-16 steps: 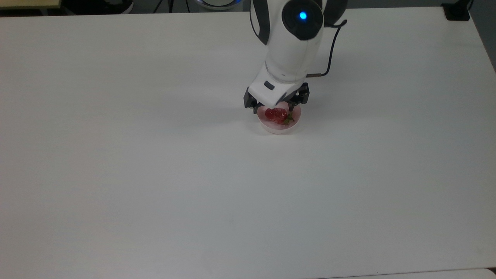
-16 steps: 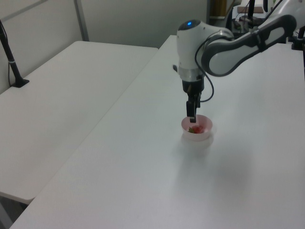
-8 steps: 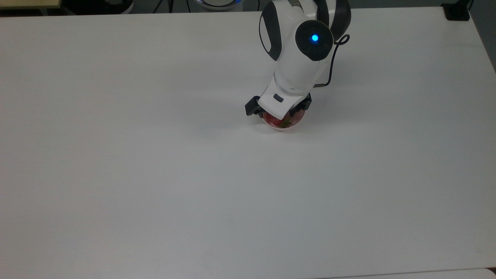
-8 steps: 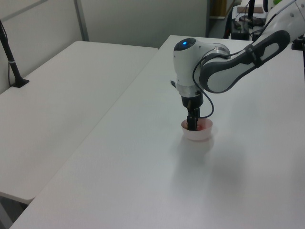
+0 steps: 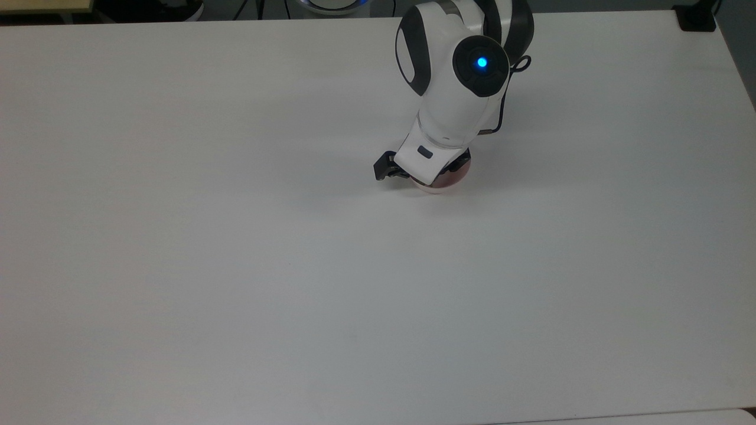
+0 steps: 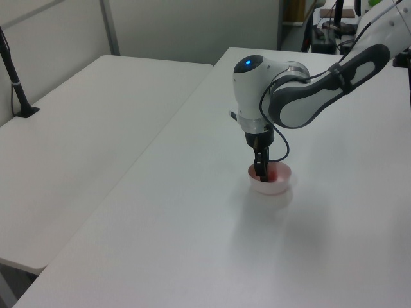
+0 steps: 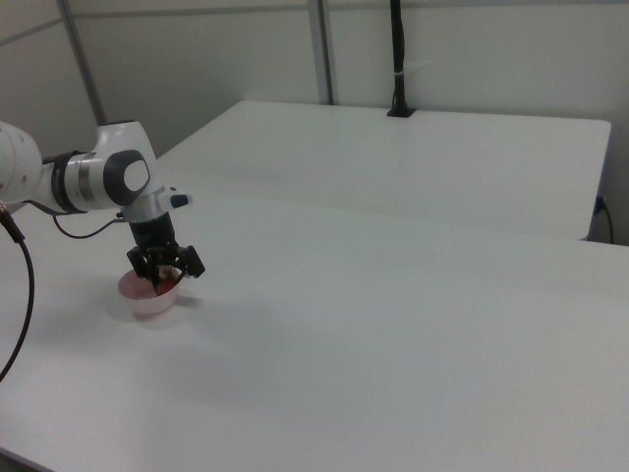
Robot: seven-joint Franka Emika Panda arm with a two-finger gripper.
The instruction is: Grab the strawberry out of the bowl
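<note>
- Top view: we see the gripper (image 5: 423,176) lowered over the bowl (image 5: 444,183), the arm's wrist covering most of the bowl's inside; a crescent of rim shows below it on the white tabletop (image 5: 236,265).
- Left view: the gripper (image 6: 260,173) reaches straight down into the bowl (image 6: 272,181), and we read a reddish patch inside as the strawberry (image 6: 275,174), lying in the bowl beside the dark fingers (image 6: 259,168).
- Right view: the gripper (image 7: 164,276) stands in the bowl (image 7: 147,295), with a small red spot, the strawberry (image 7: 167,282), between the fingers near the rim.
- Finger state: the fingers are still apart and closing, not yet pressed on the fruit.
- Step in hand, in our judgement: closing on the strawberry inside the bowl. We would keep the fingers clear of the bowl wall, close gently on the fruit's body, not its leafy cap, and lift vertically so the light bowl is not dragged along.
- Comparison of views: the side views give the depth of the fingers within the bowl, which the top view hides; the top view gives the bowl's place on the tabletop.
</note>
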